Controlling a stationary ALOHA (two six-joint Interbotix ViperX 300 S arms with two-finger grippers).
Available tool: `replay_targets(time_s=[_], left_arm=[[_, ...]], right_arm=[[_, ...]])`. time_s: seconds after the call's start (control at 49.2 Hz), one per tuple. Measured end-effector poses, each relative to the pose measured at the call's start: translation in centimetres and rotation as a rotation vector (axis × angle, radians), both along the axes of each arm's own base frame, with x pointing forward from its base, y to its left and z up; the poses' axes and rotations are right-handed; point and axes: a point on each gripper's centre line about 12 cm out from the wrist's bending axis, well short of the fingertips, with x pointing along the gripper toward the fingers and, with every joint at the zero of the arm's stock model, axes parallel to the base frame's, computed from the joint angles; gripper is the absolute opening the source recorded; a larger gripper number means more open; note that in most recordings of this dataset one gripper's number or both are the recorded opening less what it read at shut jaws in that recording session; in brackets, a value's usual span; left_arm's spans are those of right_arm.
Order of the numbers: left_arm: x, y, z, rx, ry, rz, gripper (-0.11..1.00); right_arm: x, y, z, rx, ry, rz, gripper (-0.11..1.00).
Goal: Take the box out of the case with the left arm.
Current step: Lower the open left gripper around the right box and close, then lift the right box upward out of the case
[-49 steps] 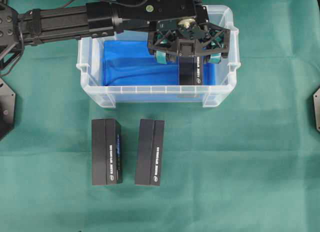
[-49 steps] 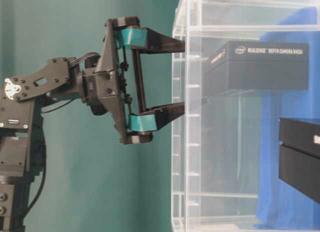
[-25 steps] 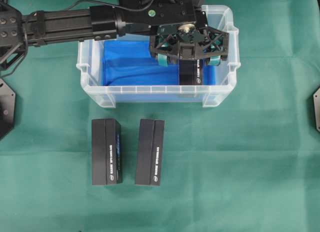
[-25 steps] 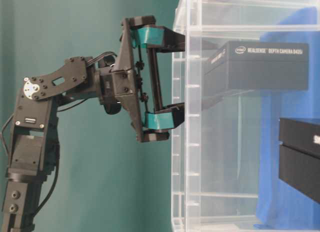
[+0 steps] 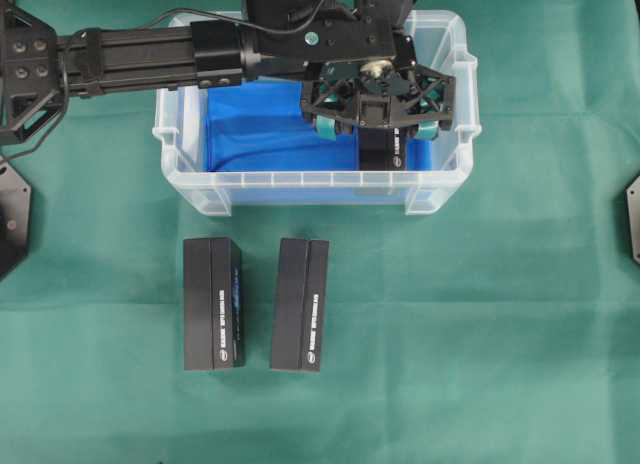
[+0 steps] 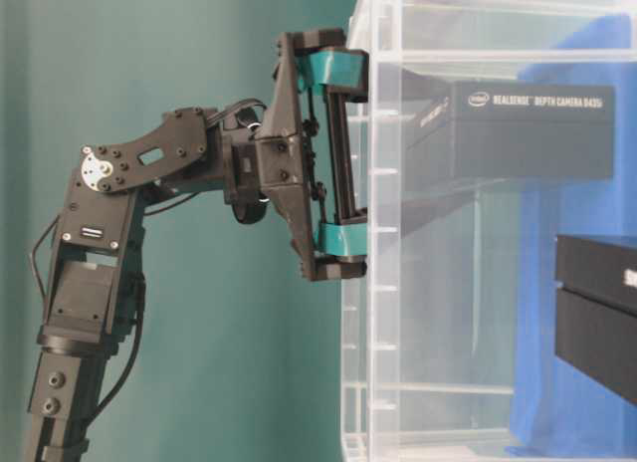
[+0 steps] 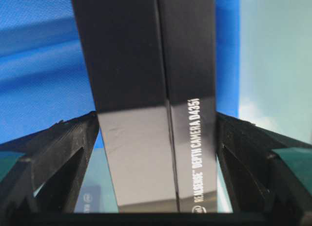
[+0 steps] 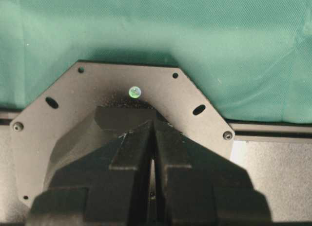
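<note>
Left wrist view: wide-open left gripper (image 7: pixel 156 153) straddles glossy black rectangular box (image 7: pixel 151 99); nothing gripped.

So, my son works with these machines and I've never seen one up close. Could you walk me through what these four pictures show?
They show one moment from four cameras. The overhead view looks down on a green cloth where a clear plastic case with a blue lining stands. A black robot arm, the left arm, reaches into it. Its left gripper, open, straddles a black camera box without holding it. Two more black boxes lie on the cloth in front of the case. The table-level view shows the same gripper from the side. One wrist camera looks between that gripper's fingers at the box. The other shows the right gripper, shut and resting over a black plate.
</note>
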Motion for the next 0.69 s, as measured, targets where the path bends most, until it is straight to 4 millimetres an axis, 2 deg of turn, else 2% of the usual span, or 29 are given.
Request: replay_targets(time_s=[0.427,0.509,0.61,0.692], left_arm=[[-0.08,0.02,-0.41,0.003,0.002,-0.001,0.89],[0.10,0.05,-0.37,0.005,-0.013,-0.002,0.82],[0.39,0.26,-0.47,0.010,-0.044,0.004,0.62],[0.48,0.44,-0.53,0.012,-0.059,0.008,0.61]], right_arm=[[0.00,0.00,0.00,0.000,0.000,0.000,0.01],[0.00,0.00,0.00,0.000,0.000,0.000,0.01],[0.00,0.00,0.00,0.000,0.000,0.000,0.01],[0.00,0.00,0.00,0.000,0.000,-0.002,0.01]])
